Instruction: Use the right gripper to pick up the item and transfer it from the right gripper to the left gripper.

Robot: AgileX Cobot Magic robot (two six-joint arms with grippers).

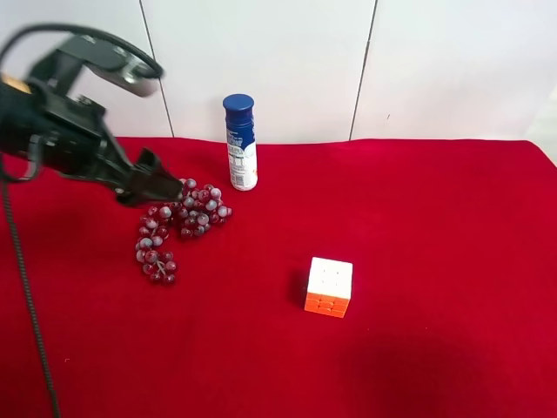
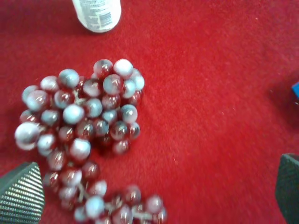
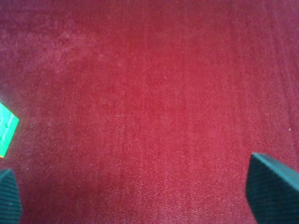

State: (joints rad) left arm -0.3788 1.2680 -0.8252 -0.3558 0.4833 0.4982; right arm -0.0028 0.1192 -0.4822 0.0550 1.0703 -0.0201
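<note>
The grapes [image 1: 178, 226], a long bunch of dark-red and greyish-white berries, lie on the red cloth [image 1: 418, 226] left of centre. The bulky black arm with the orange label, at the exterior high view's left, is the left arm. Its gripper [image 1: 161, 187] hovers at the bunch's far-left end. In the left wrist view the grapes [image 2: 84, 121] fill the left half, and the left gripper [image 2: 154, 193] is open with its fingertips [image 2: 21, 193] wide apart around empty air. The right gripper [image 3: 140, 196] is open and empty over bare cloth. It does not show in the exterior high view.
A blue-capped white bottle [image 1: 241, 144] stands upright just behind the grapes; its base shows in the left wrist view [image 2: 97, 14]. A white-and-orange puzzle cube [image 1: 330, 286] sits right of centre. Its green face [image 3: 7, 128] shows at the right wrist view's edge.
</note>
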